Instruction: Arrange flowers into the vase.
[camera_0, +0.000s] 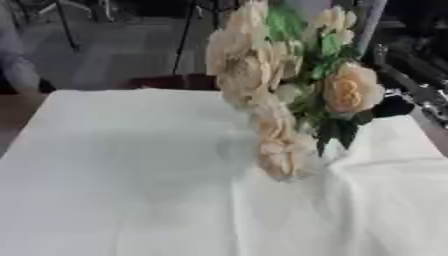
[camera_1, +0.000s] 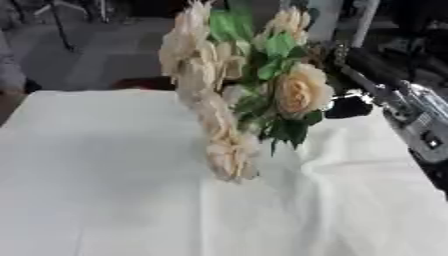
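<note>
Right hand (camera_1: 352, 106) is mostly hidden behind the cream rose bunch (camera_1: 249, 90), so its grip can't be judged. Bunch hangs just left of it over the white cloth (camera_0: 114, 175). Vase isn't visible. Transport step, I'd say; next needs stems aimed down.

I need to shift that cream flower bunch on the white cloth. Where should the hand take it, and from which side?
Probably take the flower bunch at the stems behind the right-hand rose, coming in from the right, where the right arm already reaches. The blooms spread wide on top and a cream spray droops on the left, so that side is crowded. The vase and the hand are not clearly visible.
</note>
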